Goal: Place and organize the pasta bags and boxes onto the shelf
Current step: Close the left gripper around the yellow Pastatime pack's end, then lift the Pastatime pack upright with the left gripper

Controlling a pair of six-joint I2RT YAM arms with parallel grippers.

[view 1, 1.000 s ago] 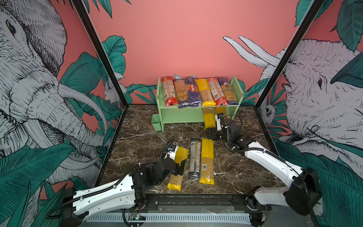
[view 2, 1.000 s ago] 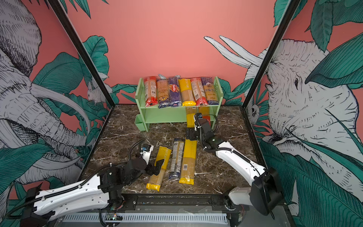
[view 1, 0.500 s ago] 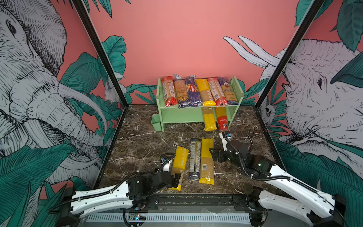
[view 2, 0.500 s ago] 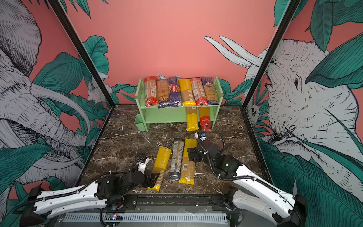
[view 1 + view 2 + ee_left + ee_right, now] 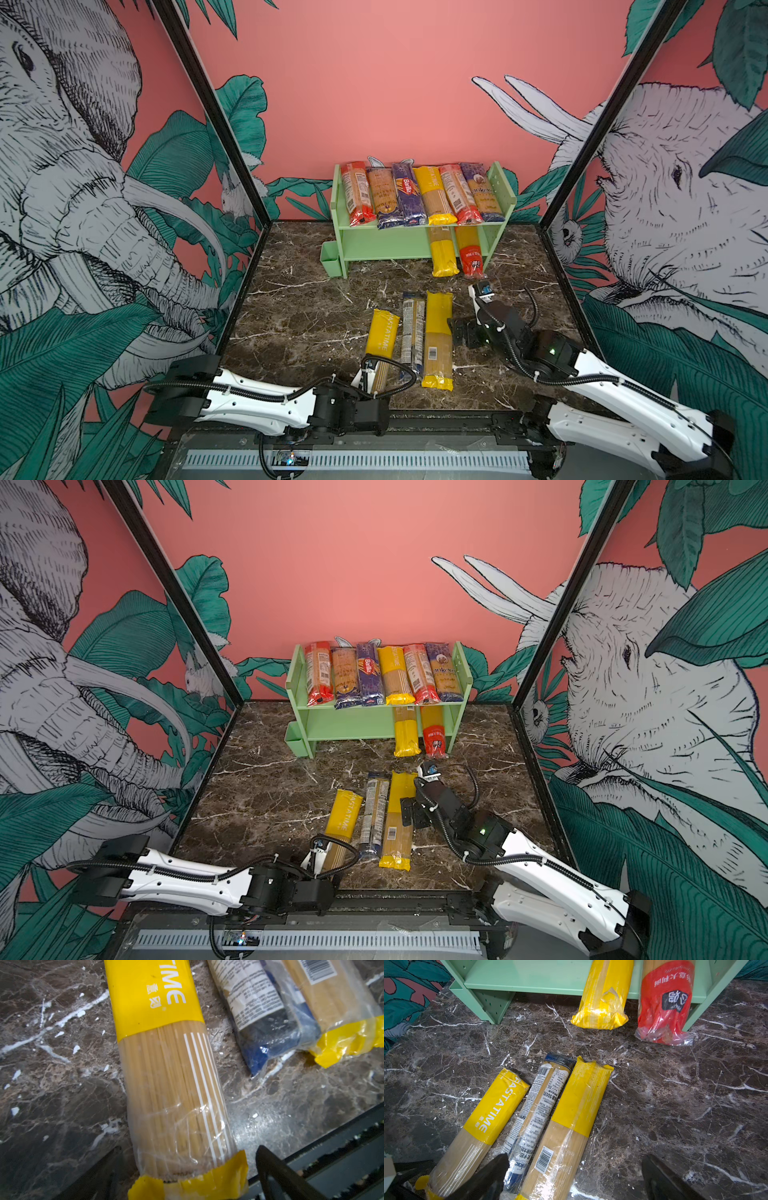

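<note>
Left claw point(image 5: 190, 1150): jaws wide, nothing held, straddling the near end of the yellow-wrapped PASTATIME spaghetti pack point(image 5: 166, 1064).
Right claw point(image 5: 576, 1157): jaws wide, nothing held, just beside the yellow-ended clear spaghetti pack point(image 5: 566, 1126).
Pale green two-tier shelf point(image 5: 386, 243): well ahead of the right claw, eight packs aboard.

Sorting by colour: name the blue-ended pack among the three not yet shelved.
The middle pack, between the PASTATIME pack and the barcoded yellow pack; its ends are dark blue, theirs yellow.

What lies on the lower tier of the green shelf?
Two packs: a yellow pack and a red pack, side by side, sticking out in front. The top tier covers their far ends.
</note>
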